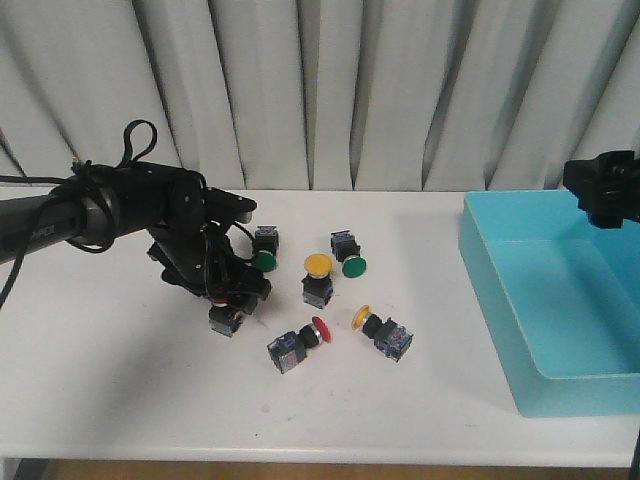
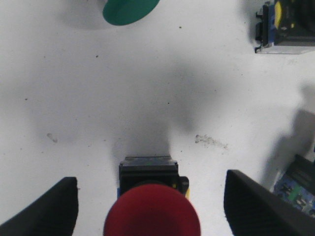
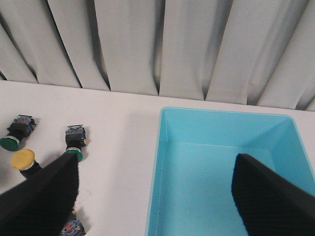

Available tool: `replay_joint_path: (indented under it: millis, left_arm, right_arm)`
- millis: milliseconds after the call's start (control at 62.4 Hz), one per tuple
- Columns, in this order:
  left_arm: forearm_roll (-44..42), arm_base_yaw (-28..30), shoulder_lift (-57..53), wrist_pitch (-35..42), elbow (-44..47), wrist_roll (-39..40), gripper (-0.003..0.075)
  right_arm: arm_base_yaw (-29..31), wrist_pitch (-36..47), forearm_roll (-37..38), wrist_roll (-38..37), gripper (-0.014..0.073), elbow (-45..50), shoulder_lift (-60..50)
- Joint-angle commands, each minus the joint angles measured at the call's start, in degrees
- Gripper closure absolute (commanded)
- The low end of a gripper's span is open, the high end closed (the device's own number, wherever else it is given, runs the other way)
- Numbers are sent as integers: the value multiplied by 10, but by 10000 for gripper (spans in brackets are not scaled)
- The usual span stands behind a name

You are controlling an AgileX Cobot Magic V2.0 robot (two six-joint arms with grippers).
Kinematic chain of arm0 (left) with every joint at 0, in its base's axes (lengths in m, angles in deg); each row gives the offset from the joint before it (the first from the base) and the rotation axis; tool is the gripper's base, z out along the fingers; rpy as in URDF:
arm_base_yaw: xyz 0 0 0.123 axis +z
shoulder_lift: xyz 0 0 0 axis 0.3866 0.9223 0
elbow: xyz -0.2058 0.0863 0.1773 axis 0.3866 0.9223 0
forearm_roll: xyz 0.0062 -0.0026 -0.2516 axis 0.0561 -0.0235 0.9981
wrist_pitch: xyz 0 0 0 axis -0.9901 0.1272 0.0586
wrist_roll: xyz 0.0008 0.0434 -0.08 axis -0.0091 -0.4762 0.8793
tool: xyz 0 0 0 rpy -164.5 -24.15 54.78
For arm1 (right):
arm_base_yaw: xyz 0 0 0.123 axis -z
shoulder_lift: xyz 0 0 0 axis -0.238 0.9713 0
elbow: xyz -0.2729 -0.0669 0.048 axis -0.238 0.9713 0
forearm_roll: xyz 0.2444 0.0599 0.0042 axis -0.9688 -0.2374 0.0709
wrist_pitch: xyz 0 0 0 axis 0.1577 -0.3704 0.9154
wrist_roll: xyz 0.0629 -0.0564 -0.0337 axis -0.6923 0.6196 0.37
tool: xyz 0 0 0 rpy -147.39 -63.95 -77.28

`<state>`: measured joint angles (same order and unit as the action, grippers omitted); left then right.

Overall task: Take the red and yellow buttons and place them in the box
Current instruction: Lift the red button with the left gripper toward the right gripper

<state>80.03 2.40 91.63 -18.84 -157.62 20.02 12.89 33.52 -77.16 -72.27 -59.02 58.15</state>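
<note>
Your left end effector (image 2: 150,206) stood released around one red button (image 2: 151,216) on the surface (image 1: 120,390). Two yellow buttons, one upright (image 1: 318,265) and one tipped (image 1: 363,316), a second red (image 1: 321,331) and two green (image 1: 264,262) (image 1: 354,267) lay nearby; the box (image 1: 520,330) sat well apart, your right end effector (image 3: 152,196) released above it.

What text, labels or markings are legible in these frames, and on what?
"PIPER", partly cut off and faint: on the left arm's black link, front view.
Button bodies: small blue label patches, too small and blurred to read.
Box, curtain, table: no text visible.
</note>
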Motion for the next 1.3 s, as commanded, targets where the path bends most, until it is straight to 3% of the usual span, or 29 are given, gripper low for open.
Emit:
replay_joint_path:
  millis: [0, 96, 417, 625, 786, 898, 1138, 1283]
  left_arm:
    - [1, -1, -32, 8, -18, 3, 178]
    - [-12, -1, -32, 8, -18, 7, 255]
    - [-41, -1, -45, 24, -20, -2, 726]
    - [-33, -2, -95, -6, -72, -12, 727]
    - [26, -2, -144, -48, -117, -14, 727]
    - [108, -2, -179, -51, -121, -29, 727]
    - [323, -2, -197, -90, -121, -146, 727]
    - [406, -19, -197, -105, -121, -203, 727]
  right_arm:
    - [1, 38, -5, 2, 1, -20, -8]
    - [1, 37, -5, 2, 1, -20, -8]
    - [-18, 29, 3, 30, 1, -20, -6]
    - [-113, 31, 14, 136, 1, -20, 25]
    - [-181, 56, 20, 200, 1, -20, 68]
    - [-217, 73, 20, 221, 1, -20, 93]
    - [-277, 101, 15, 231, 1, -20, 130]
    - [-292, 119, 10, 230, 1, -20, 137]
